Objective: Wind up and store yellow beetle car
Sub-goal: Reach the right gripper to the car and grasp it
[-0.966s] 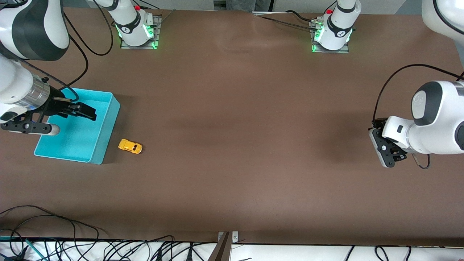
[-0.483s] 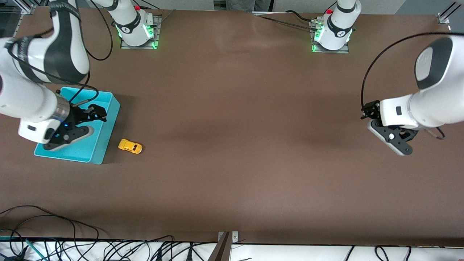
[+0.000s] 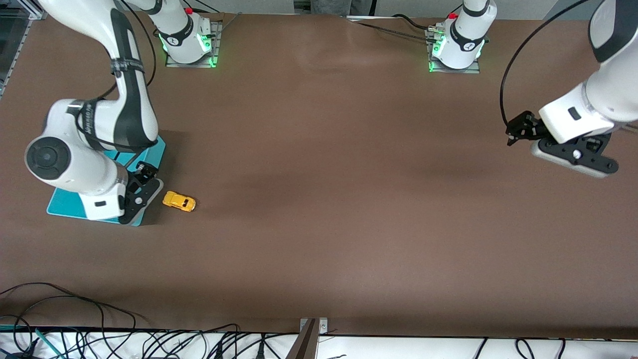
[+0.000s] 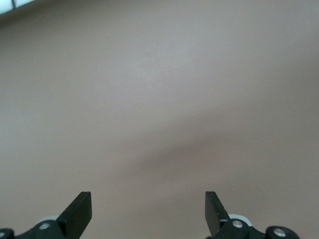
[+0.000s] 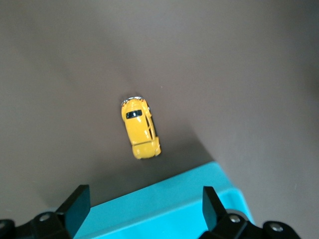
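Note:
The yellow beetle car [image 3: 179,201] stands on the brown table beside the turquoise bin [image 3: 65,205], toward the right arm's end. My right gripper [image 3: 142,195] hangs open and empty over the bin's wall next to the car. In the right wrist view the yellow beetle car [image 5: 141,128] lies just past the turquoise bin's rim [image 5: 169,211], ahead of the right gripper [image 5: 144,200]. The right arm hides most of the bin. My left gripper [image 3: 573,155] hovers open over bare table at the left arm's end; the left wrist view shows the left gripper [image 4: 148,206] with only tabletop between its fingers.
The two arm bases [image 3: 189,45] [image 3: 456,50] stand along the table's edge farthest from the front camera. Loose cables [image 3: 75,339] and a metal bracket [image 3: 311,328] lie at the edge nearest that camera.
The right arm has swung across the bin until its gripper is over the wall beside the car. The left gripper has moved toward the bases. The car has not moved.

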Action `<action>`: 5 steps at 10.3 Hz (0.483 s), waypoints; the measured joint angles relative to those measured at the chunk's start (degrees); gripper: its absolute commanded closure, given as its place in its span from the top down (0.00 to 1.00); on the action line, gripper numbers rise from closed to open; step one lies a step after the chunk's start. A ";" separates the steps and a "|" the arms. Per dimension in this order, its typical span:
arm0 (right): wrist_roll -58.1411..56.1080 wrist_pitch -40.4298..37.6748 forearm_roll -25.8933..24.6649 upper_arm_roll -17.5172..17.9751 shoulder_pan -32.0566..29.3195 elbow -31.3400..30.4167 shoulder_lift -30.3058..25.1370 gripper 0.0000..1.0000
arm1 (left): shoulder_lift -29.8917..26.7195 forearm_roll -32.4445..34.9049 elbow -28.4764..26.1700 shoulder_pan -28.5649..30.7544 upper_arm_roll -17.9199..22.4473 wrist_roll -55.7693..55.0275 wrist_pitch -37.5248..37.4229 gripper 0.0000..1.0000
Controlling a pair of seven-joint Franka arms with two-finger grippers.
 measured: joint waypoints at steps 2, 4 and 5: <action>-10.92 4.02 6.67 0.17 -0.15 -1.21 2.92 1.00 | -4.15 -0.70 -3.32 -0.77 0.02 -5.53 0.00 1.00; -22.37 7.57 12.39 0.18 -0.58 -3.31 5.60 1.00 | -6.77 -3.55 -6.02 -0.81 0.68 -7.19 0.01 1.00; -24.98 7.88 13.44 0.18 -0.79 -4.23 6.40 1.00 | -7.50 -3.93 -6.74 -0.73 1.19 -7.37 0.03 1.00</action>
